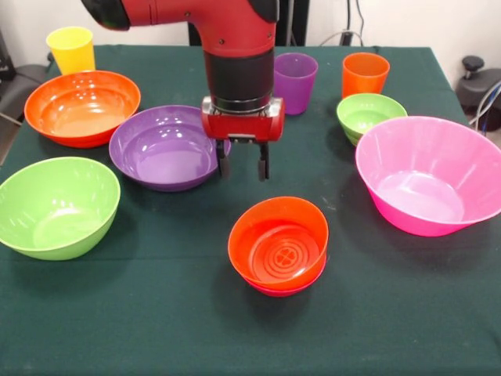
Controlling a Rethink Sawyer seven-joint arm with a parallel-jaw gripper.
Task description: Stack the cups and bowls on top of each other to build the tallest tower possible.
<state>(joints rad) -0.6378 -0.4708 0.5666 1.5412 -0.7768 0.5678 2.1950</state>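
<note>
The tower [279,247] stands at the table's front middle: a small orange bowl nested in a small red-magenta bowl, whose rim shows underneath. My gripper [243,168] hangs above the cloth just behind the tower, beside the large purple bowl [164,146]. Its two fingers [224,164] are a little apart and hold nothing. The large orange bowl [82,106] and the lime green bowl [57,205] lie at the left. The huge pink bowl [429,174] and the small green bowl [370,115] lie at the right. The yellow cup [71,49], purple cup [295,81] and orange cup [365,74] stand along the back.
The dark green cloth covers the table [156,313]. A black object [477,82] stands off the table at the right edge. The arm comes down from the top middle.
</note>
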